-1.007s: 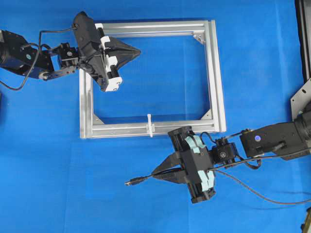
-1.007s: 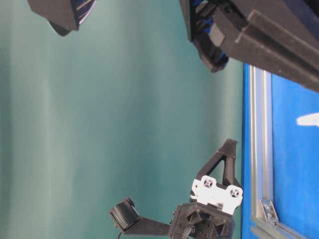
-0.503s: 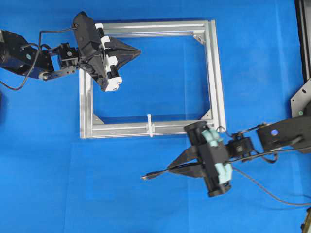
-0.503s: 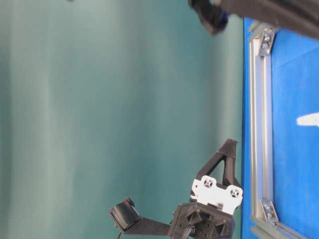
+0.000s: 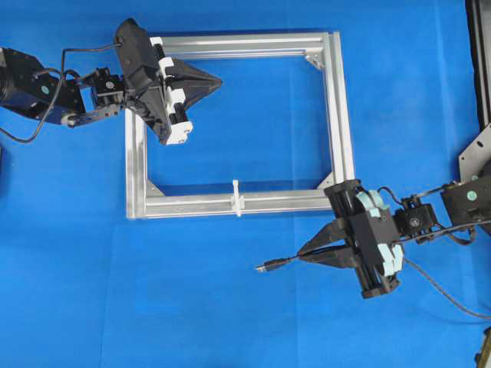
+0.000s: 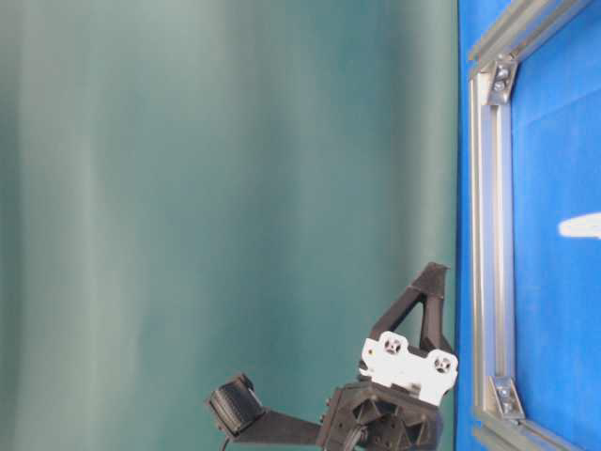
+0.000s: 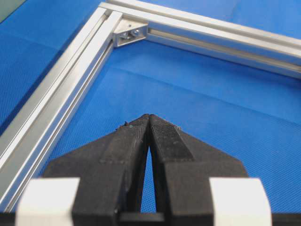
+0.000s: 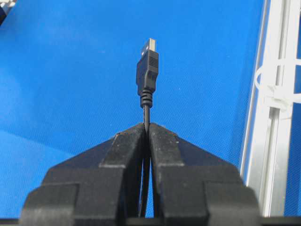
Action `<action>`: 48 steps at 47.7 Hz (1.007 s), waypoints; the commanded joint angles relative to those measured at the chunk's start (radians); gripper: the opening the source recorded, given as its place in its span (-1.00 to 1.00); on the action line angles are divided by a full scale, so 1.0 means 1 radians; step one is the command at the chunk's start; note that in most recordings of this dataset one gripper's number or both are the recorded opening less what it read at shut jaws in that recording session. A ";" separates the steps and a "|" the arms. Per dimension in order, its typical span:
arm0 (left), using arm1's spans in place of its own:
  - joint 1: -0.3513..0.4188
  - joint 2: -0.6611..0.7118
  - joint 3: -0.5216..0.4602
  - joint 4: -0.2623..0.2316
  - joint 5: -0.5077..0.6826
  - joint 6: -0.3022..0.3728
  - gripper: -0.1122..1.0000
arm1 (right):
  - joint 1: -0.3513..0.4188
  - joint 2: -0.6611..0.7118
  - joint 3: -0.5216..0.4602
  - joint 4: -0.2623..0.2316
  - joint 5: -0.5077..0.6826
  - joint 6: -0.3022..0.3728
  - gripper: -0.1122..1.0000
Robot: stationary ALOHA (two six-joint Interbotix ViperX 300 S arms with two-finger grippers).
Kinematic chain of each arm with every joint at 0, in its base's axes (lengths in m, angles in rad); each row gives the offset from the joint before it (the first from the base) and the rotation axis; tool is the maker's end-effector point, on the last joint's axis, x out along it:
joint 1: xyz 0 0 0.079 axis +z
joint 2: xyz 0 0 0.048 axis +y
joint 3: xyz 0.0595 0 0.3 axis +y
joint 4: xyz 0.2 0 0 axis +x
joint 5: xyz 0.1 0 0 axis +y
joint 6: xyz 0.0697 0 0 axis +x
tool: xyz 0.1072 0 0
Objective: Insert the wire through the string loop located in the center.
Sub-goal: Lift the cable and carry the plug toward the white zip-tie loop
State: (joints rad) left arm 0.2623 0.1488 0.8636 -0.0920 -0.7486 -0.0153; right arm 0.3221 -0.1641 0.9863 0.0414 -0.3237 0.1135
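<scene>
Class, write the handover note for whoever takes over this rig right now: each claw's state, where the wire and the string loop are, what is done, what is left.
Left claw: shut, empty, held over the top left part of the silver frame.
Right claw: shut on the wire, just behind its plug; the plug tip points left in the overhead view, outside the frame below its lower rail.
String loop: white tie standing on the middle of the lower rail, with nothing through it.
Done: wire picked up.
Left: line the plug up with the loop and push it through.
</scene>
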 commanded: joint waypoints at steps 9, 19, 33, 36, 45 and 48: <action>0.002 -0.035 -0.008 0.003 -0.006 0.002 -0.80 | -0.021 -0.018 -0.006 0.002 -0.003 0.000 -0.80; 0.003 -0.035 -0.006 0.003 -0.006 0.002 -0.80 | -0.083 -0.018 -0.003 0.002 0.006 0.000 -0.80; 0.003 -0.035 -0.006 0.003 -0.006 0.002 -0.80 | -0.187 -0.017 0.005 0.000 0.021 -0.006 -0.80; 0.002 -0.035 -0.008 0.003 -0.006 0.002 -0.80 | -0.199 -0.018 0.006 0.000 0.021 -0.006 -0.80; 0.002 -0.035 -0.006 0.003 -0.006 0.002 -0.80 | -0.229 -0.020 0.018 -0.002 0.017 -0.008 -0.80; 0.003 -0.035 -0.006 0.003 -0.006 0.002 -0.80 | -0.232 -0.018 0.020 -0.003 0.015 -0.008 -0.80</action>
State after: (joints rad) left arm 0.2638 0.1488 0.8636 -0.0920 -0.7501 -0.0138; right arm 0.0951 -0.1641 1.0124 0.0414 -0.3007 0.1074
